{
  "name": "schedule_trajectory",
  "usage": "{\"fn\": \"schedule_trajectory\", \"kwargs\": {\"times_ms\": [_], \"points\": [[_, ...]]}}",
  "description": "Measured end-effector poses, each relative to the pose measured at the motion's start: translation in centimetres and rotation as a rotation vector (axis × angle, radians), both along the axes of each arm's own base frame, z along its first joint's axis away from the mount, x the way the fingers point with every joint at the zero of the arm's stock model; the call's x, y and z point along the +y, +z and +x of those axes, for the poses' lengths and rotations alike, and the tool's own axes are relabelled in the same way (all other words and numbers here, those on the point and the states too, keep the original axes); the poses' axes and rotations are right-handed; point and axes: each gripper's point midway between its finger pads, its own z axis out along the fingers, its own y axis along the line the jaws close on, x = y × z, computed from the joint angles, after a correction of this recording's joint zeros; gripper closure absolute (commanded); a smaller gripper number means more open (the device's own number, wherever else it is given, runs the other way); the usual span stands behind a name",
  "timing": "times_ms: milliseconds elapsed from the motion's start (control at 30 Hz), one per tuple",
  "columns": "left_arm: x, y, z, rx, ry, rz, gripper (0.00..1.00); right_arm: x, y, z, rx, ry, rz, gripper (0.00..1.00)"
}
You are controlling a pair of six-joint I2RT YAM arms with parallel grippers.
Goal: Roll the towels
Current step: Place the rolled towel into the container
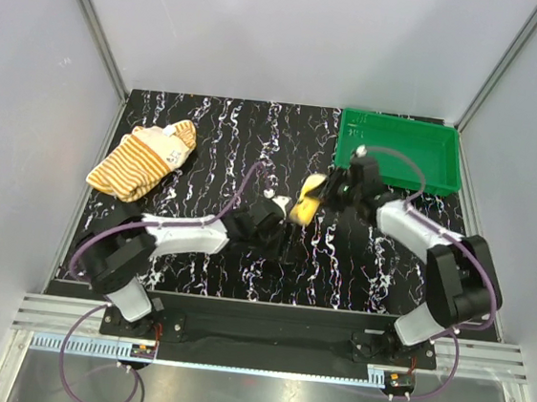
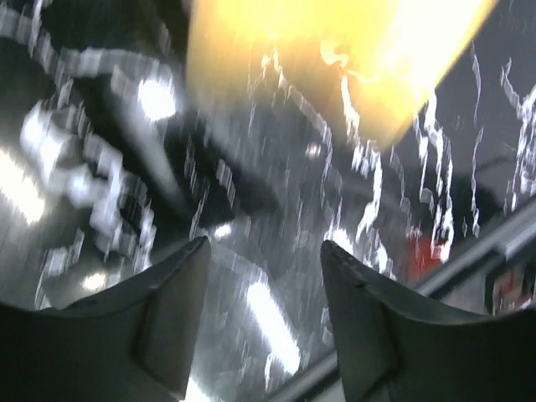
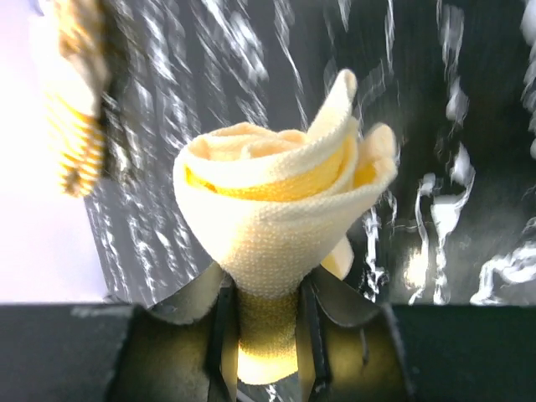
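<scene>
— What's hard to make out?
— The left wrist view is smeared. From above, the arms half hide the middle of the black marbled table [image 1: 208, 137].
— And the towels?
— The striped towel [image 1: 143, 161] lies crumpled back-left, far from the green tray [image 1: 417, 154]. The yellow towel [image 3: 276, 209], a loose spiral roll, is held up above mid-table, its end pinched in the right gripper [image 3: 266, 335].
— The left gripper [image 2: 264, 276]?
— Fingers apart, holding nothing.

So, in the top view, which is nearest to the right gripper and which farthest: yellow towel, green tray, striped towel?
From the right gripper:
1. yellow towel, held in it.
2. green tray, just behind, right side.
3. striped towel, far left.
</scene>
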Motion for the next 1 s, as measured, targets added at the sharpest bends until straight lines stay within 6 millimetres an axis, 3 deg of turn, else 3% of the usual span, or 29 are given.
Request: {"fn": "schedule_trajectory", "kwargs": {"times_ms": [167,233,300,367,433,500,667,833,1000], "points": [[2.4,3.0,-2.1,-0.048,-0.003,-0.072,0.37,-4.0,9.9,6.2,-0.182,-0.005,-0.039,0.92],[3.1,3.1,-2.6,-0.062,-0.002,-0.092,0.37,-5.8,13.5,8.2,-0.245,0.007,-0.051,0.91],[4.0,2.4,-3.4,-0.06,-0.004,-0.098,0.37,-7.4,15.7,10.0,-0.284,0.021,-0.051,0.91],[5.0,0.7,-4.4,-0.04,-0.009,-0.083,0.37,-9.3,16.5,11.9,-0.292,0.035,-0.047,0.91],[6.1,-1.2,-5.3,-0.016,-0.014,-0.06,0.37,-10.9,15.8,13.8,-0.269,0.056,-0.039,0.9],[5.9,-1.2,-5.5,-0.028,-0.019,-0.103,0.37,-12.4,14.4,15.4,-0.237,0.07,-0.021,0.9],[4.8,-1.1,-5.3,-0.061,-0.038,-0.185,0.39,-14.6,7.9,18.7,-0.111,0.11,0.075,0.87],[3.6,-1.2,-4.8,-0.072,-0.054,-0.222,0.41,-14.0,2.6,21.8,-0.043,0.167,0.178,0.86],[2.9,-1.2,-4.6,-0.076,-0.065,-0.24,0.41,-13.4,-0.4,23.7,-0.03,0.203,0.228,0.85]]}}
